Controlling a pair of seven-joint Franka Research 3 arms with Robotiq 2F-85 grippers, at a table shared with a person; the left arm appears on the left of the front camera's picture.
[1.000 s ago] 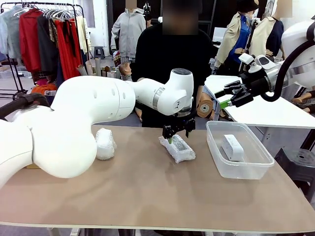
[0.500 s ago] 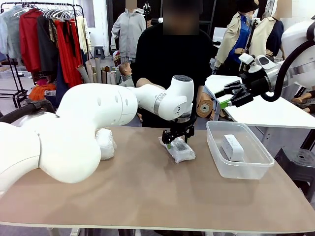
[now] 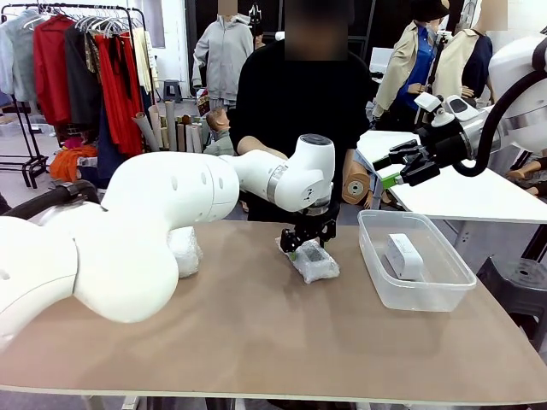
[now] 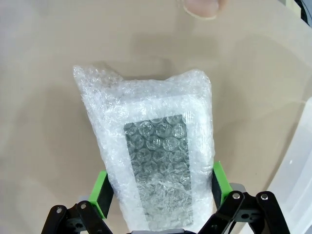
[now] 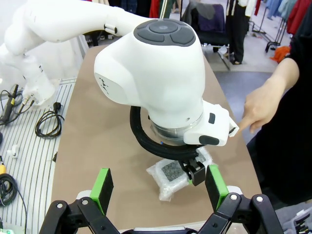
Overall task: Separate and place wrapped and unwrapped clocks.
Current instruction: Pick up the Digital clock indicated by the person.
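Observation:
A clock wrapped in clear bubble wrap (image 3: 313, 261), its dark face showing through, lies mid-table. My left gripper (image 3: 308, 240) is down over it, open. In the left wrist view the green pads (image 4: 101, 194) stand on either side of this bundle (image 4: 156, 161), with small gaps. A second bundle in white bubble wrap (image 3: 185, 251) lies to the left, partly behind my left arm. The bare white clock (image 3: 402, 254) sits in the clear bin (image 3: 423, 299). My right gripper (image 3: 396, 167) hangs open, high above the table's right side, holding nothing; the right wrist view shows its open fingers (image 5: 217, 185) over the scene.
The person stands at the far edge, one hand (image 5: 261, 108) held in the air by my left arm's wrist, a finger pointing. The clear bin's wall (image 4: 300, 165) is close on the gripper's right. The near half of the table (image 3: 256, 342) is bare.
My left gripper has come down from just above the clear-wrapped clock to straddle it, still open. The right arm has not moved.

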